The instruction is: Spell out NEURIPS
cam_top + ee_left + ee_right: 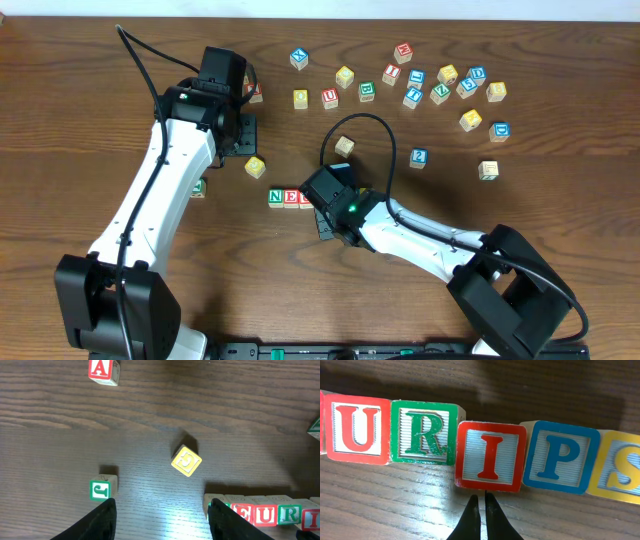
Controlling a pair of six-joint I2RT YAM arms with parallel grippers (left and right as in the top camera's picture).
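A row of letter blocks lies mid-table. The overhead view shows its green N (276, 196), red E (291, 198) and part of the red U; most of the rest is hidden under my right arm. The right wrist view shows red U (357, 430), green R (424, 433), red I (491, 457), blue P (560, 458) and yellow S (620, 469) side by side, the I sitting slightly lower. My right gripper (482, 496) is shut and empty, its tips just below the I. My left gripper (161, 506) is open and empty above bare table, left of the row (270, 515).
Several spare blocks are scattered at the back right (440, 85). A yellow block (186, 460), a green J block (101, 489) and a red A block (102, 369) lie near the left gripper. One block (344, 146) sits behind the right gripper.
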